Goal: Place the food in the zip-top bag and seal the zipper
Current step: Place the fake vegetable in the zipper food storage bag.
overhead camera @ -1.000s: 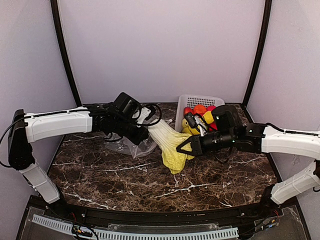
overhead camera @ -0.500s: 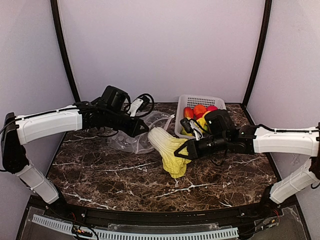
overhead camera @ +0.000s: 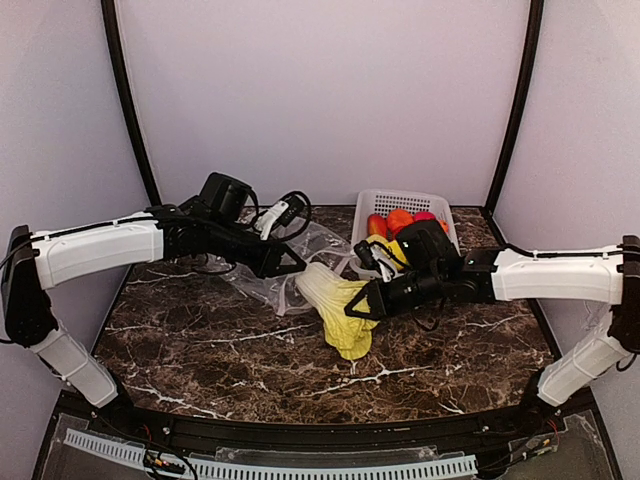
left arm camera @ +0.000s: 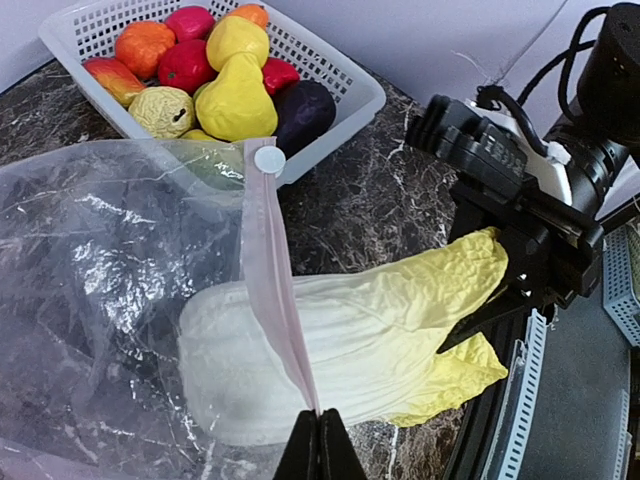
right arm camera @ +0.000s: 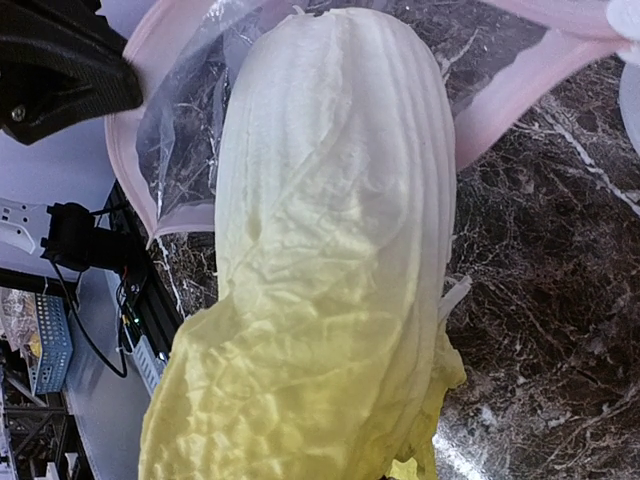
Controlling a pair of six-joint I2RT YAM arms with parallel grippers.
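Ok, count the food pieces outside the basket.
1: the cabbage, held by the right tool, white end at the zip-top bag mouth; the left tool pinches the zipper. No others visible.

Pale cabbage [overhead camera: 332, 300], white end at mouth of clear bag [left arm camera: 90, 260], pink zipper [left arm camera: 268, 290] unsealed

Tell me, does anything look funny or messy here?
Nothing is spilled or broken. The only odd thing is the toy cabbage: its white end sits at the mouth of the zip-top bag, yellow leaves sticking out in the right gripper.
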